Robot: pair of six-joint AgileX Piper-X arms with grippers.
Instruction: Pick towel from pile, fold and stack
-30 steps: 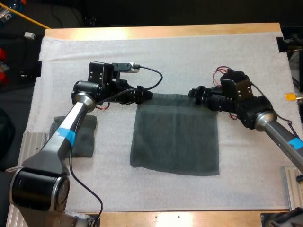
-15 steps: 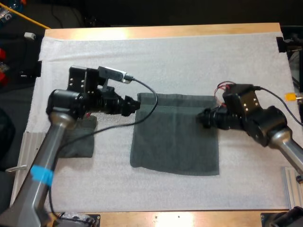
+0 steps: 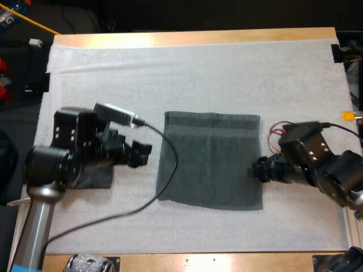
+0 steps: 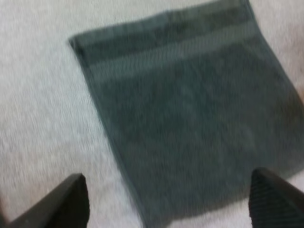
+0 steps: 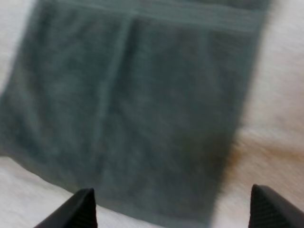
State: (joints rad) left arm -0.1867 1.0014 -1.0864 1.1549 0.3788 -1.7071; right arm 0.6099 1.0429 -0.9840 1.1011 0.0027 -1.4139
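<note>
A dark grey-green towel lies spread flat in the middle of the white mat. My left gripper hovers just off the towel's left edge, open and holding nothing. In the left wrist view its fingers stand wide apart with the towel beyond them. My right gripper is at the towel's right edge, near the front corner, also open. Its fingers are spread over the towel. A second dark towel lies partly hidden under my left arm.
The mat covers most of the wooden table. Bare mat stretches beyond the towel's far edge and in front of its near edge. Table edges run close to both arms on the left and right.
Both grippers have left the towel's far corners and drawn back toward the near side, the left one also moving leftward off the towel. The towel has stayed flat in place.
</note>
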